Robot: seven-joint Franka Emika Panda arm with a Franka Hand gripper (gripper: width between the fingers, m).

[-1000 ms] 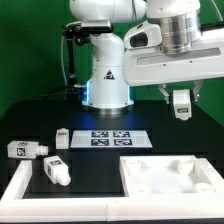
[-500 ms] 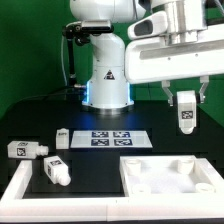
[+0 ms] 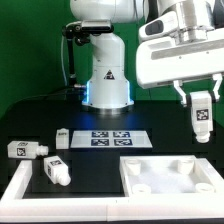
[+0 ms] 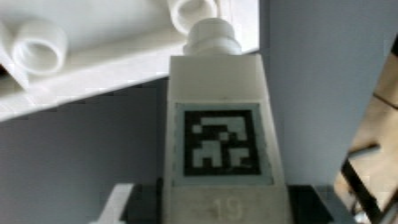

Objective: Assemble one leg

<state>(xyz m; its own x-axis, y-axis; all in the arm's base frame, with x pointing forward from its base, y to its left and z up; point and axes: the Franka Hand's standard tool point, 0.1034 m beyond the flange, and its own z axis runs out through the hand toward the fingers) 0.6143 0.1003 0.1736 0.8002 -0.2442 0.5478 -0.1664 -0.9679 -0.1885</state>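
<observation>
Against a green backdrop, saw a matte black table (image 3: 150,145) with the white robot arm base (image 3: 105,80) standing at its far side, a blue glow low on its front. Found the two-finger gripper (image 3: 200,101) hanging at the exterior view's right, above the table and clear of it. Found its dark fingers (image 3: 186,95) drawn in against two opposite sides of a small stubby white plastic leg (image 3: 201,122), pinching its upper end with no gap visible. Saw the leg upright in the air, its black-and-white square tag facing the exterior camera, its lower end off the black surface, to the exterior view's right of the thin flat white marker board (image 3: 107,137).

Through the wrist view, looked along the same leg: tag in the middle, narrow round peg at the far end, blurred dark shapes flanking the near end. Saw the large flat white square tabletop (image 3: 165,175) with corner holes lying flat at the near edge, below and to the exterior view's left of the held leg, not touching it.

Counted three more white legs on the table: a small upright one (image 3: 62,137) just beside the marker board, a lying one (image 3: 28,149) farther left, and another (image 3: 55,170) close to a white angled border frame (image 3: 18,185).
</observation>
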